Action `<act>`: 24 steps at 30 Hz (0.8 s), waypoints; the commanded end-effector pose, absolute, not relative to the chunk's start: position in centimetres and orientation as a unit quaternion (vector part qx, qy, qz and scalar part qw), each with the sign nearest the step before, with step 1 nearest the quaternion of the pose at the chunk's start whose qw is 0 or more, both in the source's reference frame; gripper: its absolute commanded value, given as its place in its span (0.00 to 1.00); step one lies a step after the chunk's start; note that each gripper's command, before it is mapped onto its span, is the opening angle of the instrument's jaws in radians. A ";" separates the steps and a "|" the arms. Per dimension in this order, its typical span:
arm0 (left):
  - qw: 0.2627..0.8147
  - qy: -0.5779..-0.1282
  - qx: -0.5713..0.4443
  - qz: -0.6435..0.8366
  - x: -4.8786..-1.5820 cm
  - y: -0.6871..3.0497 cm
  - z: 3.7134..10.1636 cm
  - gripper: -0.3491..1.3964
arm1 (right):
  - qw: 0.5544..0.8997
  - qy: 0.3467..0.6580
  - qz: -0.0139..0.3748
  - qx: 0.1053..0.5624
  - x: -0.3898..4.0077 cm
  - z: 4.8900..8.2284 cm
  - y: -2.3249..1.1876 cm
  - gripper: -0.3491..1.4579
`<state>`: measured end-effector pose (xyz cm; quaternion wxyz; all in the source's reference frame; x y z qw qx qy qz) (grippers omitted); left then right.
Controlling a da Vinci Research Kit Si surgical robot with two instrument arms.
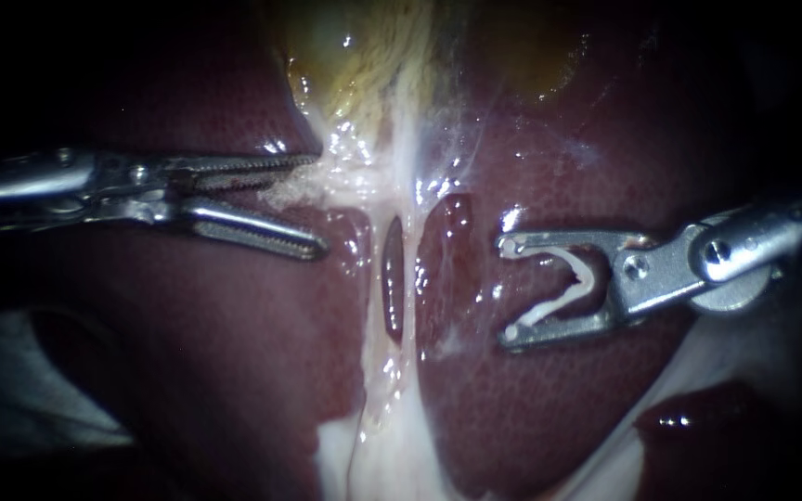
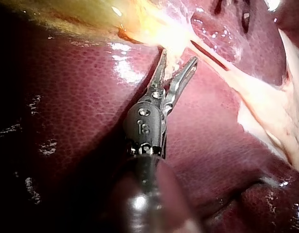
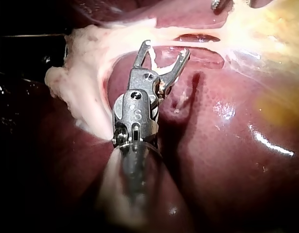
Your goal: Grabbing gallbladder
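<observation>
Left instrument: serrated jaws wide apart, gripping nothing, tips at pale tissue band. Yellowish gallbladder just beyond, at top edge of liver. Right instrument: jaws wide, white clip seated between them, touching both, over liver right of band.

A surgical lab is indicated: the frame is filled by wet red liver, with yellow gallbladder at upper centre, and a left instrument and a right instrument, a white clip held in its jaws, are seen.
</observation>
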<state>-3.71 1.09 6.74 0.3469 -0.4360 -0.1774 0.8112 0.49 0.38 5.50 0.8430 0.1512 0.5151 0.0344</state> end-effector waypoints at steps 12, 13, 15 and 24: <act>0.369 -0.194 -0.426 0.803 -3.67 1.10 6.59 0.00 | 0.843 0.515 0.034 0.151 0.49 5.50 0.38 0.46; 0.374 -0.197 -0.423 0.801 -3.67 1.09 6.56 0.00 | 0.843 0.515 0.034 0.151 0.49 5.50 0.38 0.46; 0.377 -0.210 -0.421 0.798 -3.66 1.08 6.47 0.00 | 0.843 0.515 0.034 0.151 0.49 5.50 0.38 0.46; 0.387 -0.240 -0.409 0.791 -3.46 1.30 5.91 0.00 | 0.843 0.515 0.034 0.151 0.49 5.51 0.39 0.46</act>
